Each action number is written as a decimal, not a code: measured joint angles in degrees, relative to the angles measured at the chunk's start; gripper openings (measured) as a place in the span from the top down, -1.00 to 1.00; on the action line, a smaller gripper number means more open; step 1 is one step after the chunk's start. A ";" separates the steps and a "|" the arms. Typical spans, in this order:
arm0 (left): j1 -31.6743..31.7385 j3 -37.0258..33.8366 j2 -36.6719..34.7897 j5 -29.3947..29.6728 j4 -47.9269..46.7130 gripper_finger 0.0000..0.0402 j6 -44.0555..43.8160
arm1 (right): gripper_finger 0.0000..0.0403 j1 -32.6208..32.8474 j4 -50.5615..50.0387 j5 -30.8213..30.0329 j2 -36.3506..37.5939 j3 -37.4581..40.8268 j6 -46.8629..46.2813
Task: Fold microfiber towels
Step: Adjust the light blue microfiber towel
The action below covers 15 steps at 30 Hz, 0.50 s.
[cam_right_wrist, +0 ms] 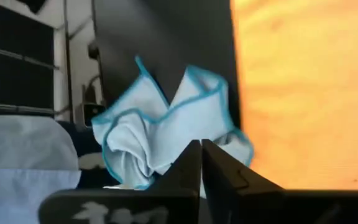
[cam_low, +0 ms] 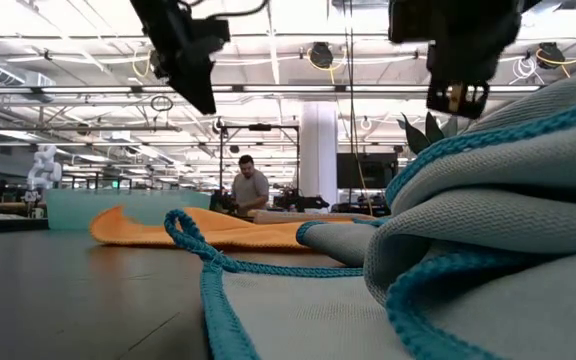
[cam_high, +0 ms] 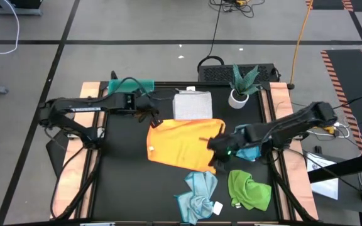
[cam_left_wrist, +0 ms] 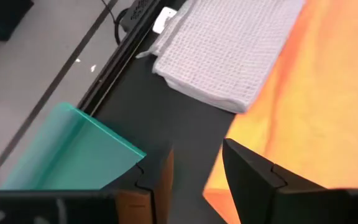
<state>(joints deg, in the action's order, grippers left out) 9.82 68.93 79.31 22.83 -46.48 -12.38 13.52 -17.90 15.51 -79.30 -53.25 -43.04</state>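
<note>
Teal and stiff, the tray point(cam_high: 132, 85) stands at the back left of the black table point(cam_high: 124, 182), and nothing can be seen inside it. Just beside it hangs the left gripper point(cam_high: 149, 117), with its two fingers spread apart and nothing between them. It is over the back left edge of the yellow-orange towel point(cam_high: 181, 143), which lies flat in the middle of the table. The white-grey towel point(cam_high: 191, 104) lies folded behind it, touching its back edge.

On the other side, the right gripper point(cam_high: 213, 146) has its fingers pressed together. It sits at the right edge of the yellow-orange towel. The bright blue towel point(cam_high: 249, 152) lies mostly hidden under the right arm. Near the front edge, the pale blue towel point(cam_high: 197, 191) is in a crumpled heap. In the low view it is so close that it blocks much of the table. The green towel point(cam_high: 249, 190) is bunched up just beside it.

A small plant in a white pot point(cam_high: 239, 97) stands at the back right. Far off in the big room, a person point(cam_low: 248, 186) stands at a bench.
</note>
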 joint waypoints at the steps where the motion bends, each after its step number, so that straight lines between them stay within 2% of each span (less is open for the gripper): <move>1: -0.39 0.00 -0.46 -0.02 -0.25 0.30 -0.43 | 0.99 1.15 0.03 -0.16 -1.62 -0.01 -0.60; 6: -2.19 -0.08 -0.39 -0.13 -0.66 0.30 -1.46 | 1.00 5.82 4.09 -4.08 -10.07 -0.30 -4.96; 10: -3.56 -0.09 0.42 -0.28 -0.57 0.30 -1.44 | 1.00 7.65 4.25 -7.95 -16.36 -4.05 -5.99; 15: -4.65 -0.04 0.69 -0.26 -0.25 0.30 -0.97 | 1.00 7.97 4.41 -9.77 -23.88 -9.38 -5.38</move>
<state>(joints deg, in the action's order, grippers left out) 5.17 68.88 79.99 22.57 -46.73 -13.35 21.50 -13.49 5.74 -103.18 -62.63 -48.42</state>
